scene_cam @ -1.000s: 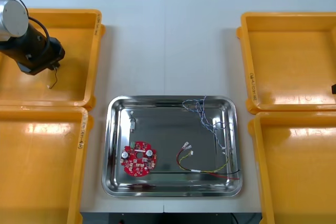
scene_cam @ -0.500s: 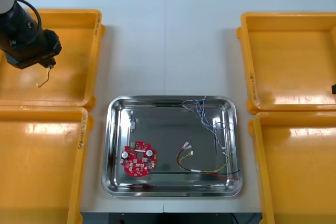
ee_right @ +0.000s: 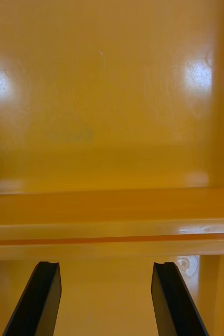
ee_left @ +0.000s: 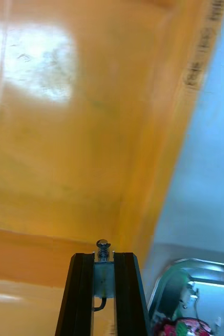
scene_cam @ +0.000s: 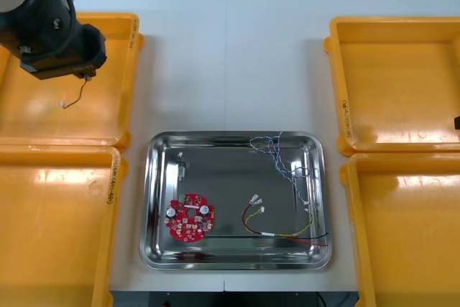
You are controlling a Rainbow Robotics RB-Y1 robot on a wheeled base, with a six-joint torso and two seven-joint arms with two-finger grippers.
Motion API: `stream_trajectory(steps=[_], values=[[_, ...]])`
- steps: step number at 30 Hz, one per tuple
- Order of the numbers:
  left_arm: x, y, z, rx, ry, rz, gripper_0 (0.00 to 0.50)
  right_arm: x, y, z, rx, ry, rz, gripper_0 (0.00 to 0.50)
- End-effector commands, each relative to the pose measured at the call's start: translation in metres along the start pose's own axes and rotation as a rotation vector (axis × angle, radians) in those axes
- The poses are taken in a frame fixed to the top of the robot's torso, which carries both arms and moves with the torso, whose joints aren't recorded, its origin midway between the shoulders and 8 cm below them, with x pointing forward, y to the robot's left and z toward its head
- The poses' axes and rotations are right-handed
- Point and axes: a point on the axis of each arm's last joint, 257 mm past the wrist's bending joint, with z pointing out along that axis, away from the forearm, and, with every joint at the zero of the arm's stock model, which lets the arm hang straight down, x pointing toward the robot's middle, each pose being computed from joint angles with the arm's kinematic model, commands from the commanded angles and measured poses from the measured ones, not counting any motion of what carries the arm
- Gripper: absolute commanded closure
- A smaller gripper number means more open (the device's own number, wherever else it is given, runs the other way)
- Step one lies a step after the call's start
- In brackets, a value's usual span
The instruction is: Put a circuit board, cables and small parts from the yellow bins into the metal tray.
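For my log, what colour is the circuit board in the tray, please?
Red circuit board, shown best in the front view.

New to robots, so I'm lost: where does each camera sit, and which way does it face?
Front: above the arms, steeply down at the table; left arm shows.
Left wrist: on that wrist, facing a left bin; left hand clamps a small metal part.
Right wrist: likewise, facing a right bin; right hand open.
Front and left wrist share the metal tray and circuit board.
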Motion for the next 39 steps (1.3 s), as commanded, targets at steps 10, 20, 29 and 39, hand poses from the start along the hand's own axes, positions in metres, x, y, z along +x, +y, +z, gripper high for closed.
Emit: stream_trajectory(steps=[10,20,29,39], values=[[0.033,-0.126,-0.012,0.141,-0.072,-0.016,0.5,-0.01,-0.022,-0.017,0.058,-0.031,-0.02,0.0],[0.082,-0.174,0.011,0.159,0.011,0.049,0.5,-0.01,-0.022,-0.017,0.058,-0.031,-0.02,0.0],[0.137,-0.175,0.045,0.113,0.105,0.096,0.497,-0.01,-0.022,-0.017,0.058,-0.031,-0.02,0.0],[0.174,-0.17,0.075,0.078,0.135,0.117,0.496,-0.01,-0.022,-0.017,0.058,-0.031,-0.02,0.0]])
